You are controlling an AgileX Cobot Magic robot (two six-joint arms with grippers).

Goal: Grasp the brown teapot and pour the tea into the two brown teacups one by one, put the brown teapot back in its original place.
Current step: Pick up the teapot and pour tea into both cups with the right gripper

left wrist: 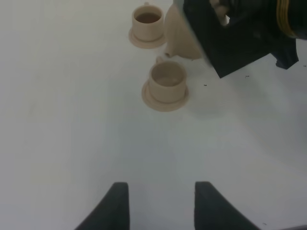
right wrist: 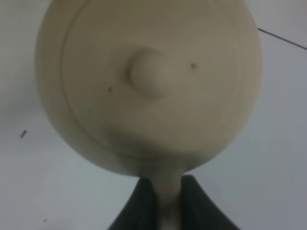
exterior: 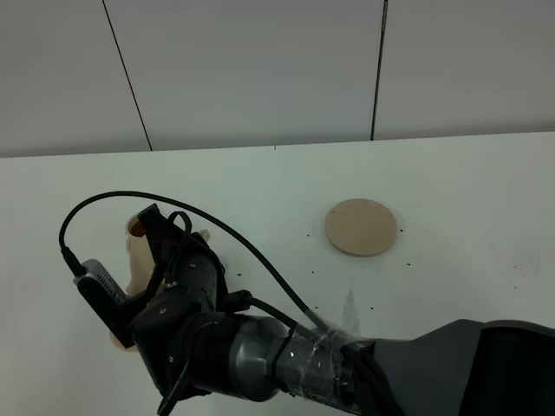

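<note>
Squat tan clay teapot (left wrist: 180, 34), upper middle of the left wrist view, hangs pinched by its handle in the right end effector (right wrist: 169, 206), spout beside the unfilled-looking tan teacup (left wrist: 167, 81) for pouring; left end effector (left wrist: 160, 203) gapes wide

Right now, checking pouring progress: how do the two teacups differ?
Seen from the left gripper, the farther teacup holds dark tea; the nearer teacup looks empty. The teapot has its spout by the nearer teacup, its body beside the farther teacup. Both are tan, on matching saucers.

Tan teapot (left wrist: 181, 36) beside two saucered teacups (left wrist: 167, 80)
</note>
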